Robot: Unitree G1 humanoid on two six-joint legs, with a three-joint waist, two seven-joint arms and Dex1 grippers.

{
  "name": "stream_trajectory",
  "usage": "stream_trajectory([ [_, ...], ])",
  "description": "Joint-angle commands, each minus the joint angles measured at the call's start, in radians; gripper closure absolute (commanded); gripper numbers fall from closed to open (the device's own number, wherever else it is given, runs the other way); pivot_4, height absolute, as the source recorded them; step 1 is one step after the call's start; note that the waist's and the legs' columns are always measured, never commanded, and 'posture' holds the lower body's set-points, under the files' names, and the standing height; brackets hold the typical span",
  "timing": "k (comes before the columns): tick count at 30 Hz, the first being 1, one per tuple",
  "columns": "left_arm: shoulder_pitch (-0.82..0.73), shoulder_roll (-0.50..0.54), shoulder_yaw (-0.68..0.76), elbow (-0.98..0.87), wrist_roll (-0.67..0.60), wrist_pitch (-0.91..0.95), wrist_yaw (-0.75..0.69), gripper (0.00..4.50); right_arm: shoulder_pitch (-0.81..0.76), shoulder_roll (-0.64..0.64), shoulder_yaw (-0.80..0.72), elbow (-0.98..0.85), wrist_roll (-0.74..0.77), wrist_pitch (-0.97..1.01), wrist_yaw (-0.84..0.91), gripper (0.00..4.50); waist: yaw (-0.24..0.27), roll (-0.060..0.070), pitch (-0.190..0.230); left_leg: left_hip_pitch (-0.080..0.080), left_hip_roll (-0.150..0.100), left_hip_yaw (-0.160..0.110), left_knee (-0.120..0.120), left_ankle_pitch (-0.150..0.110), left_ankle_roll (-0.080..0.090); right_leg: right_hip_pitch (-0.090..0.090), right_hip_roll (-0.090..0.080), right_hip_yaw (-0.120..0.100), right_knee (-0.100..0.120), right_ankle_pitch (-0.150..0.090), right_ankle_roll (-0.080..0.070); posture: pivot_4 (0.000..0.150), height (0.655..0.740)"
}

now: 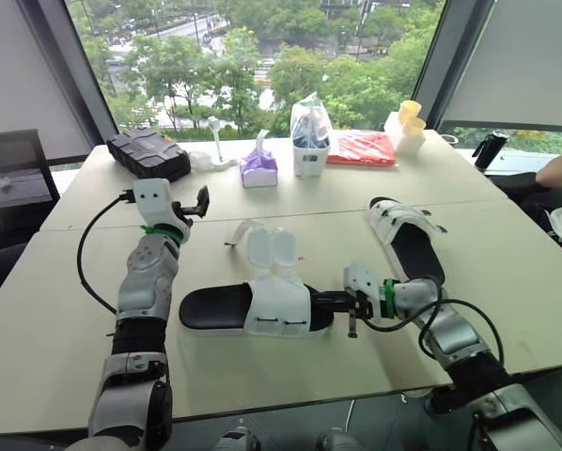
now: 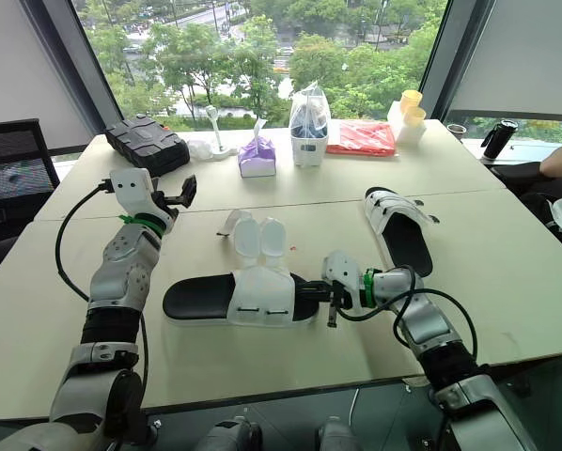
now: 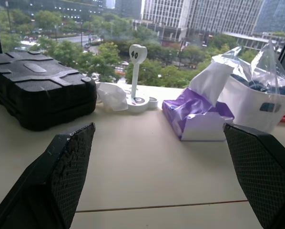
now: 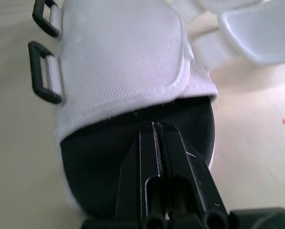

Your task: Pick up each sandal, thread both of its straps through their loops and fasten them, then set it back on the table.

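1. The right gripper (image 1: pixel 328 301) lies low at the right end of the near sandal (image 1: pixel 248 310), touching it. The left gripper (image 1: pixel 196 203) hangs above the left side of the table (image 1: pixel 74 310), well apart from both sandals.
2. In the head views, the near sandal lies crosswise by the table's near edge. It has a black sole (image 1: pixel 210 308) and a white upper (image 1: pixel 276 305). Its two white straps (image 1: pixel 272 246) are flipped open toward the far side, unfastened. The second sandal (image 1: pixel 405 237) lies farther off to the right, apart from the first.
3. Along the far edge stand a black case (image 1: pixel 149 153), a purple tissue pack (image 1: pixel 258 169), a white bag (image 1: pixel 311 141) and a red packet (image 1: pixel 361 148).
4. In the left wrist view, the left gripper's fingers (image 3: pixel 68 162) are spread wide with bare table between them. Beyond them, beside the case and tissue pack, is a small white stand (image 3: pixel 137 71) with a heart-shaped top.
5. In the right wrist view, the right gripper's fingers (image 4: pixel 154 157) are pressed together and lie on the black sole, tips at the upper's edge. This close view adds the upper's mesh weave and two black loops (image 4: pixel 45 78) on its side, with no strap threaded through them.
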Motion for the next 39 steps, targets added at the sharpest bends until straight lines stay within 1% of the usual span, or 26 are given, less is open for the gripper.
stream_trajectory([
  [1,0.001,0.018,0.011,-0.059,0.0,-0.002,0.007,0.0,-0.014,0.029,0.035,0.021,-0.026,-0.017,0.019,4.45,0.0,0.0,0.0,0.0,0.0,0.0,0.0,0.0,0.0,0.0,0.0,0.0,0.0,0.0,0.0,0.15,0.74],
  [5,0.005,0.021,0.016,-0.068,-0.001,0.001,0.014,0.0,-0.008,0.044,0.065,0.0,-0.025,0.0,0.061,4.45,0.0,0.0,0.0,0.0,0.0,0.0,-0.001,0.0,0.0,0.0,0.0,0.0,0.0,0.0,0.0,0.15,0.74],
  [13,0.006,0.023,0.018,-0.069,-0.005,-0.004,0.023,0.0,0.012,0.069,0.09,-0.032,-0.029,0.014,0.081,4.45,-0.002,0.0,0.0,0.0,0.0,0.0,-0.001,0.0,0.0,0.0,0.0,0.0,0.0,0.0,0.0,0.15,0.74],
  [17,-0.002,0.024,0.019,-0.055,-0.005,-0.007,0.023,0.0,0.013,0.069,0.096,-0.077,-0.004,0.081,0.11,4.45,-0.009,0.0,0.0,0.0,0.0,0.0,-0.001,0.0,0.0,-0.001,0.0,0.0,0.0,0.0,0.0,0.15,0.74],
  [23,0.0,0.017,0.01,-0.06,-0.006,-0.005,0.02,0.0,-0.023,0.124,0.104,-0.026,-0.048,0.058,0.06,4.45,-0.021,0.0,0.0,0.0,0.001,0.0,-0.002,0.0,0.0,-0.001,0.0,0.0,0.0,0.0,0.0,0.15,0.74],
  [27,0.069,0.04,-0.061,-0.133,-0.03,0.085,-0.112,0.0,-0.046,0.144,0.108,0.004,-0.067,0.048,0.047,4.45,-0.026,0.001,-0.001,0.001,0.002,0.0,-0.002,0.0,-0.001,-0.001,0.002,0.0,0.0,0.001,-0.001,0.15,0.74],
  [29,0.123,0.076,-0.101,-0.18,-0.052,0.149,-0.213,0.0,-0.055,0.145,0.106,0.027,-0.082,0.031,0.042,4.45,-0.028,0.001,-0.001,0.002,0.002,0.0,-0.003,0.0,-0.001,0.0,0.002,0.001,0.001,0.001,-0.001,0.15,0.74],
  [32,0.2,0.155,-0.175,-0.241,-0.056,0.188,-0.377,0.0,-0.066,0.142,0.101,0.06,-0.093,0.008,0.038,4.45,-0.034,0.001,-0.001,0.003,0.003,0.0,-0.003,0.0,-0.001,0.0,0.003,0.002,0.001,0.001,-0.002,0.15,0.74],
  [34,0.257,0.23,-0.212,-0.275,-0.065,0.186,-0.512,0.0,-0.073,0.137,0.094,0.077,-0.096,-0.003,0.036,4.45,-0.039,0.001,-0.001,0.003,0.003,0.0,-0.003,0.001,-0.002,0.0,0.004,0.002,0.001,0.001,-0.003,0.15,0.74],
  [36,0.274,0.265,-0.223,-0.276,-0.064,0.173,-0.565,0.0,-0.077,0.133,0.092,0.086,-0.095,-0.011,0.035,4.45,-0.039,0.001,-0.001,0.004,0.003,0.0,-0.004,0.001,-0.002,0.0,0.004,0.002,0.001,0.001,-0.003,0.15,0.74],
  [39,0.248,0.278,-0.225,-0.211,-0.031,0.131,-0.584,0.0,-0.081,0.126,0.088,0.093,-0.094,-0.017,0.037,4.45,-0.034,0.001,-0.001,0.005,0.003,-0.001,-0.003,0.001,-0.002,0.002,0.003,0.002,0.001,0.001,-0.004,0.15,0.74],
])
